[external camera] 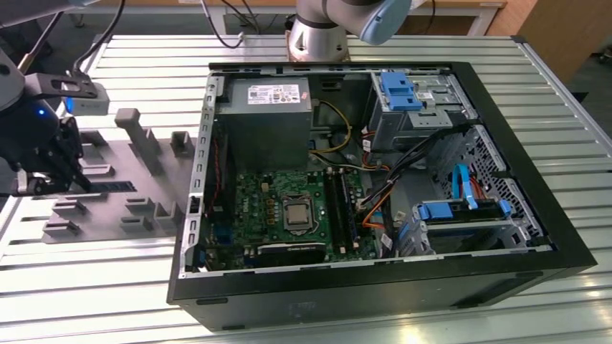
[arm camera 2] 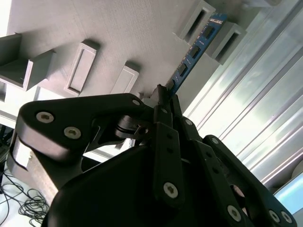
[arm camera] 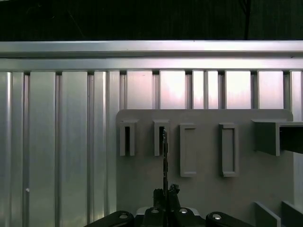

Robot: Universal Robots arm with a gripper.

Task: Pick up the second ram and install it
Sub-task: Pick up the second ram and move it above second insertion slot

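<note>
One wide tabletop of ribbed silver metal slats carried everything. Wood furniture stood behind it, and loose black cables lay on the floor in the second wrist view.

Biggest item was the black open-sided PC case. Inside were a grey boxy power supply, a square green motherboard and blue plastic drive caddies.

Beside the case, at the exterior view's left, lay a flat grey plastic fixture plate w/ raised grey slotted blocks.

Writing: a white label on the power supply, print too small to read.

The black gripper hung over the plate. In both wrist views its fingers were drawn almost together, pinching the near end of the second ram, a long thin bluish-green circuit-board strip w/ black chips. The strip's far end showed between two slotted blocks in the second wrist view. In the first wrist view it showed edge-on, running from the fingertips to a block's slot.
</note>
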